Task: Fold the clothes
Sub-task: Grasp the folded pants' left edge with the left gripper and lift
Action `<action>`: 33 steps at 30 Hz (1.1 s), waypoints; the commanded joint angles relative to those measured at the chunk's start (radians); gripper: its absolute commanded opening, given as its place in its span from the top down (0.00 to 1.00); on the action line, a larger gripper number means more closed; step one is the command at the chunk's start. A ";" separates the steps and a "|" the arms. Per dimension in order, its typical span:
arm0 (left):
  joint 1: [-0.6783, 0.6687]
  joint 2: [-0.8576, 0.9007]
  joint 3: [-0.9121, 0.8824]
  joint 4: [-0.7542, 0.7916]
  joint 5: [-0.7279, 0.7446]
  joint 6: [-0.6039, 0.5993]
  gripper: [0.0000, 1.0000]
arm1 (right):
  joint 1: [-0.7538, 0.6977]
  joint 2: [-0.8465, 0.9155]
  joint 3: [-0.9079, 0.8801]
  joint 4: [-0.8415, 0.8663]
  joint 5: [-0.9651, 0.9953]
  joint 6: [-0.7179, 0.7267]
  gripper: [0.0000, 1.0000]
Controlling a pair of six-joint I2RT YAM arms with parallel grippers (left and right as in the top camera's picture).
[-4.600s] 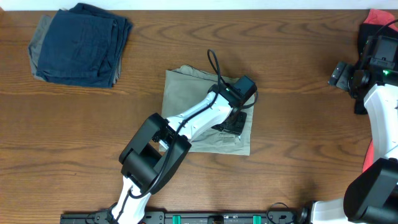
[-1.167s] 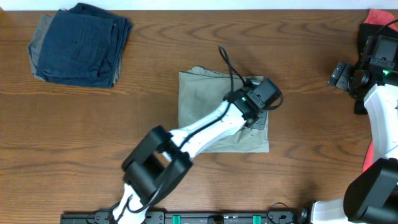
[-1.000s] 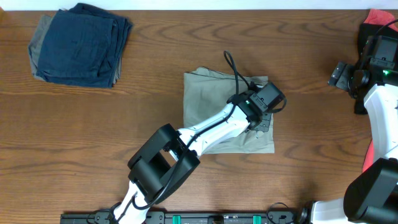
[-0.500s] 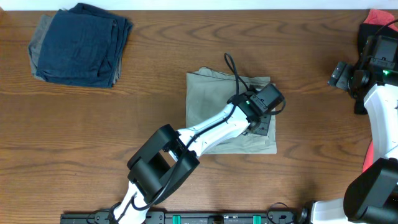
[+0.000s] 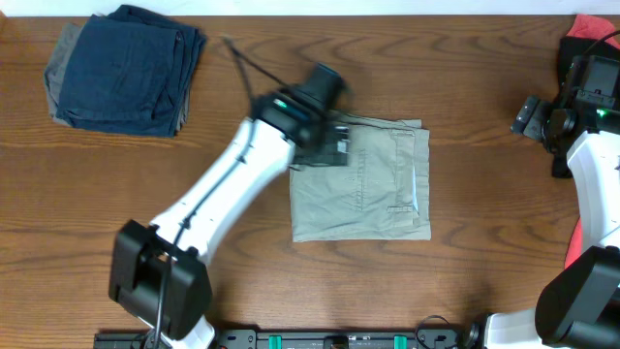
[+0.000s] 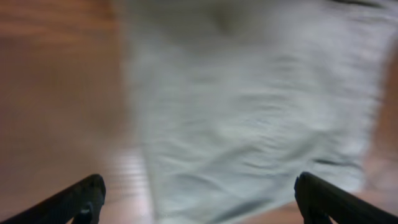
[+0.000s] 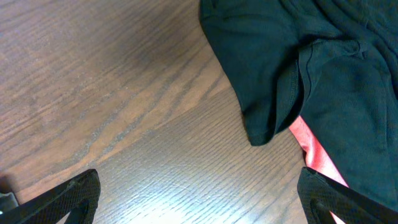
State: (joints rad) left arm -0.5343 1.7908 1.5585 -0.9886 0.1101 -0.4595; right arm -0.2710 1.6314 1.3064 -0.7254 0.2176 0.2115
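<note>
The khaki shorts (image 5: 360, 179) lie folded into a flat rectangle in the middle of the table, pocket side up. My left gripper (image 5: 336, 148) hovers, blurred by motion, over their top-left corner. In the left wrist view it (image 6: 199, 208) is open with nothing between its fingers (image 6: 81, 198), and the pale fabric (image 6: 249, 106) lies below. My right gripper (image 7: 199, 205) is open over bare wood at the far right, empty. A black garment (image 7: 311, 56) and a coral-red one (image 7: 314, 152) lie just beyond it.
A folded stack of navy and grey clothes (image 5: 124, 68) sits at the back left. The right arm (image 5: 581, 97) stands at the right edge beside coral-red fabric (image 5: 589, 25). The brown wooden table (image 5: 145, 194) runs between them.
The left gripper opened and let go of the khaki shorts. It swung from their right side up and left to the top-left corner. The right arm has not moved.
</note>
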 commanded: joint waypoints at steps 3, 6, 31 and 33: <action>0.169 0.022 -0.050 -0.062 0.181 0.208 0.02 | -0.008 -0.010 0.006 0.000 0.011 -0.003 0.01; 0.248 0.022 -0.100 -0.031 0.282 0.287 0.02 | -0.008 -0.010 0.006 0.000 0.011 -0.003 0.01; 0.285 0.191 -0.411 0.403 0.616 0.368 0.12 | -0.008 -0.010 0.006 0.000 0.011 -0.003 0.01; 0.269 0.200 -0.411 0.417 0.616 0.368 0.31 | -0.008 -0.010 0.006 0.000 0.011 -0.003 0.02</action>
State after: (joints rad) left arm -0.2440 1.9472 1.1542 -0.5777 0.7326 -0.0860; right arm -0.2710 1.6314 1.3064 -0.7250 0.2176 0.2115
